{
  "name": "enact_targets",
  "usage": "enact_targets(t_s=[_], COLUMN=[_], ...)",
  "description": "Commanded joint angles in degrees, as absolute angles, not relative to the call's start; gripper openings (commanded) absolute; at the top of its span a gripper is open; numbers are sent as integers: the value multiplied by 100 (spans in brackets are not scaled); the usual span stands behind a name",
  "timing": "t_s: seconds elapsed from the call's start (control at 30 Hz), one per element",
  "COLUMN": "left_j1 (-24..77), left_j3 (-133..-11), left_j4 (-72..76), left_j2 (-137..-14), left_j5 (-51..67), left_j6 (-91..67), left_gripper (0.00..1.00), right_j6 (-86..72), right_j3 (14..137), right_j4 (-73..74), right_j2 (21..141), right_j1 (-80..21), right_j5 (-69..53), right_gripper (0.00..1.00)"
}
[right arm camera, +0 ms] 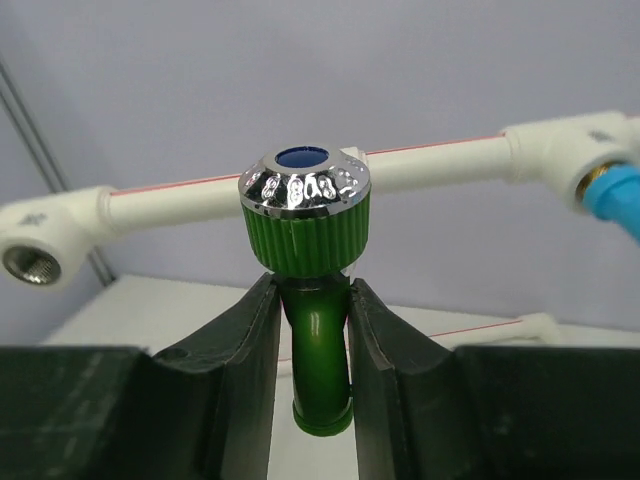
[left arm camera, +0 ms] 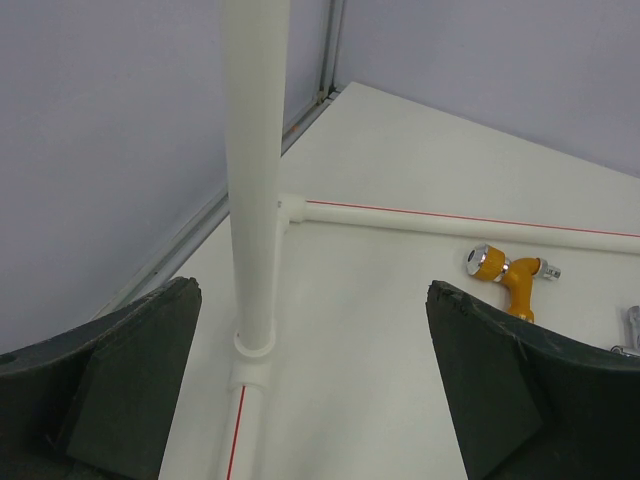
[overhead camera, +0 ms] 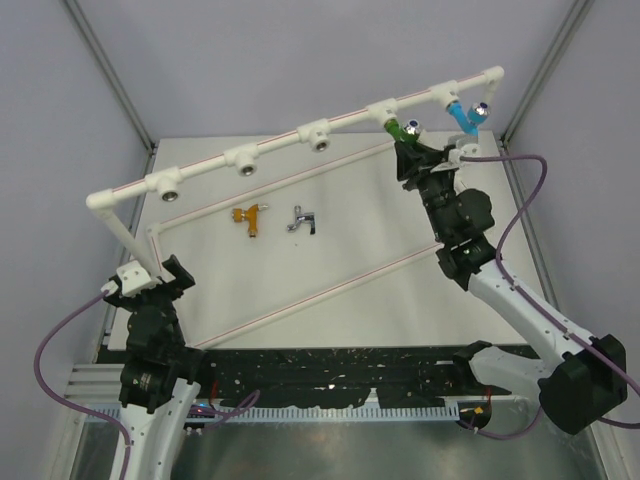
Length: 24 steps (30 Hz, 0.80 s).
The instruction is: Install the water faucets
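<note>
Two lie on the counter (overhead camera: pixel 330 255): orange faucet (overhead camera: pixel 250 217), silver faucet (overhead camera: pixel 302 220). Right pincer (right arm camera: pixel 312 290) clamps the green faucet (right arm camera: pixel 318 340) at the pipe frame (overhead camera: pixel 275 145), beside the blue faucet (overhead camera: pixel 462 119); left pincer (left arm camera: pixel 312 295) gapes wide.

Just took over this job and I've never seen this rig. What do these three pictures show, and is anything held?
Two robot arms are bolted at the near edge of a table. The wide picture looks down from above and behind them: left arm on the left, right arm on the right. The other two come from a camera on each wrist, with that arm's dark jaws at the bottom. On the table stands a white pipe frame with round sockets. A blue tap sits in the rightmost one. The right arm's jaws are shut on a green tap at the next socket; three sockets are empty. An orange tap and a silver tap lie loose on the table. The left arm's jaws are open either side of an upright frame pipe, gripping nothing.
</note>
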<state>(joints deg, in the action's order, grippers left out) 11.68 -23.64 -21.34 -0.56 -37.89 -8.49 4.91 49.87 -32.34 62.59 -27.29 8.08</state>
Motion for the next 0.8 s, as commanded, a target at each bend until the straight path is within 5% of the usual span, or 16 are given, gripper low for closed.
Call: enact_targets(t_s=[0.0,0.23,0.5,0.77], left_j1=[1187,1195,1187,1195], left_j3=[-2382,-2391,-2391,-2391], left_j4=[-2039,-2039,-2048,-2057], left_j2=[949,975,976,949], left_j5=[-3779,-3788,-3779,-3779], left_j6=[-835,-835,-844,-844], left_gripper=[100,100,100,100], right_j6=[-4473,-7171,-5743,-3523], right_j3=[4545,4403,4167,3638], right_j4=[-4271,-4394,-4816,-5046], right_j2=[6258,6434,6109,5486], right_j1=[-2707,-2646,-2356,-1872], right_j5=[1808,2426,2032,1039], right_gripper=[9,13,73,88])
